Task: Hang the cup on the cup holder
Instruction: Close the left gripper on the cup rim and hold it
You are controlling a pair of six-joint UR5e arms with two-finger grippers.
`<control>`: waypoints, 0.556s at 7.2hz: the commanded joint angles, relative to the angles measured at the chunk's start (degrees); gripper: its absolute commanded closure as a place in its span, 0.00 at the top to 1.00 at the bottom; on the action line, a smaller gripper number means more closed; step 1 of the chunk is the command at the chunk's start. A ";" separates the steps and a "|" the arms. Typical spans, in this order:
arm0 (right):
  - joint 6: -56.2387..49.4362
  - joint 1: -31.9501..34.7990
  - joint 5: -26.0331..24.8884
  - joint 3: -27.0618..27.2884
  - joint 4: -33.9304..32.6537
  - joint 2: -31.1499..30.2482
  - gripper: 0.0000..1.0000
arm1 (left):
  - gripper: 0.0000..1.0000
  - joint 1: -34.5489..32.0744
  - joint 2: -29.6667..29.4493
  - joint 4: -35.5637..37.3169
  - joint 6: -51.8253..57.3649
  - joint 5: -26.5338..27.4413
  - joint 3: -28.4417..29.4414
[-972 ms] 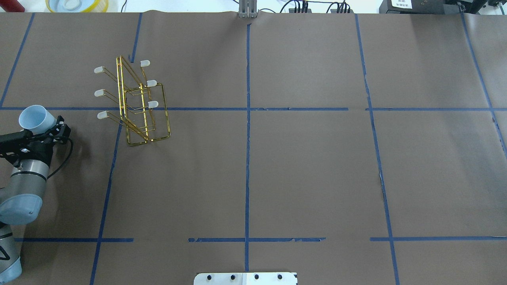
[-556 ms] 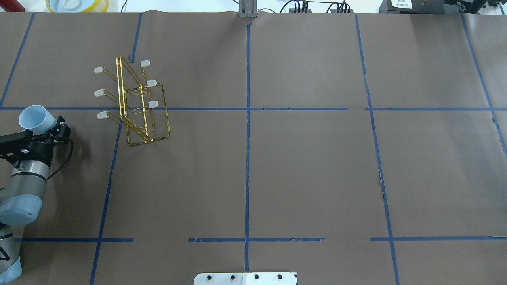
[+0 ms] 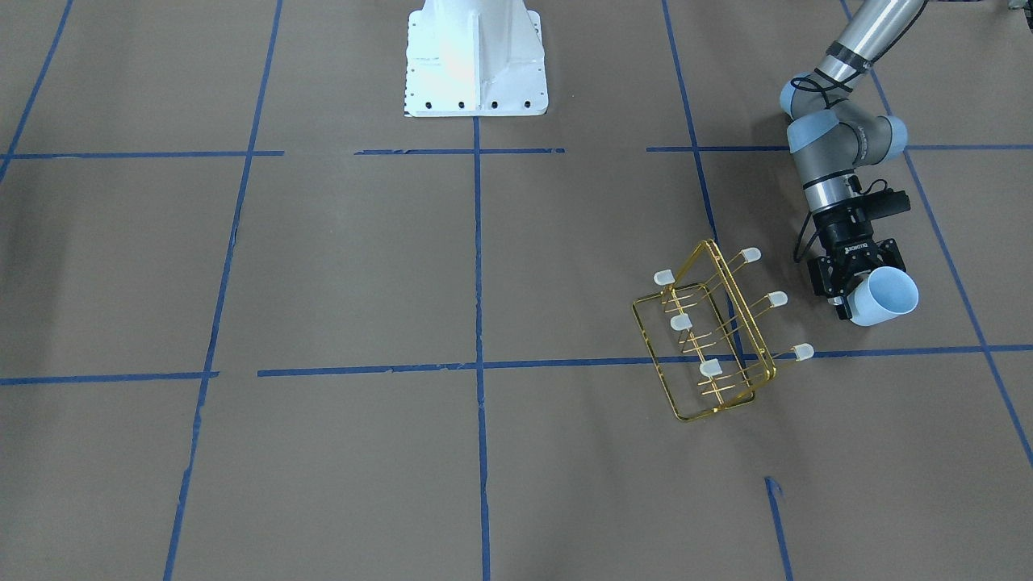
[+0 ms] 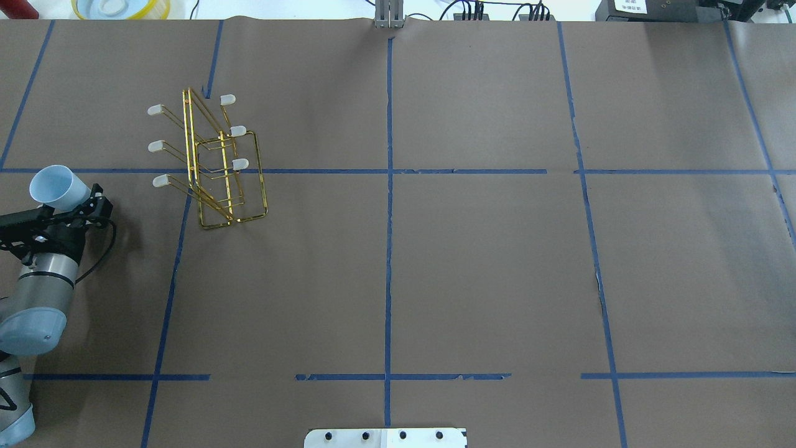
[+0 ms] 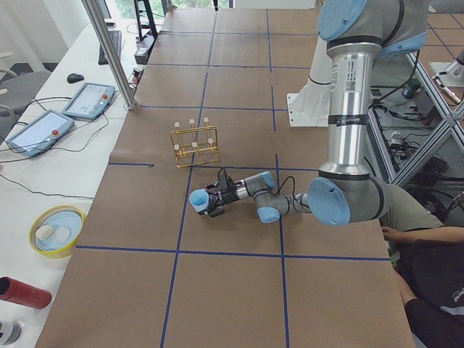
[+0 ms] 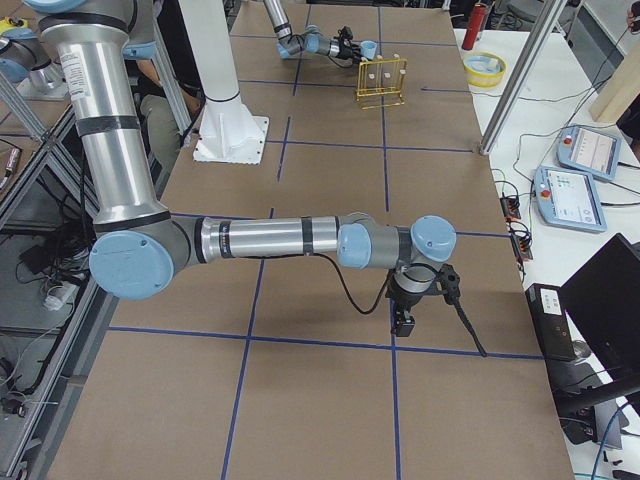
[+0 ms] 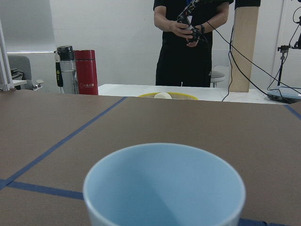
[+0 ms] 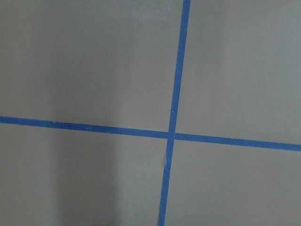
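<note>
The pale blue cup [image 4: 57,185] stands upright on the table at the left edge, its mouth facing up. My left gripper [image 4: 79,200] is just starting to close around the cup's lower part; it shows too as the black gripper [image 3: 849,284] behind the cup [image 3: 885,295]. The cup's rim [image 7: 164,188] fills the bottom of the left wrist view. The gold wire cup holder [image 4: 214,162] stands to the right of the cup, apart from it, its capped prongs bare. My right gripper [image 6: 403,322] hangs low over the brown paper far from both; whether it is open or shut I cannot tell.
A yellow bowl [image 4: 121,7] and a red bottle [image 4: 18,7] sit beyond the table's far left edge. A person [image 7: 193,42] stands past that edge. The white robot base [image 3: 476,56] is at the near middle. Blue tape lines cross the brown paper.
The left wrist has stayed in place; the cup stays at nearly the same spot. The cup holder has not moved.
</note>
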 commanded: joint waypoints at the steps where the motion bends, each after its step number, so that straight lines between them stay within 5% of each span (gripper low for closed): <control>1: 0.00 0.00 0.00 0.01 0.00 0.00 1.00 | 0.69 0.12 0.08 0.08 -0.20 0.06 -0.12; 4: 0.00 0.00 0.00 0.01 0.00 0.00 1.00 | 0.45 -0.40 0.26 0.60 0.58 0.14 -2.12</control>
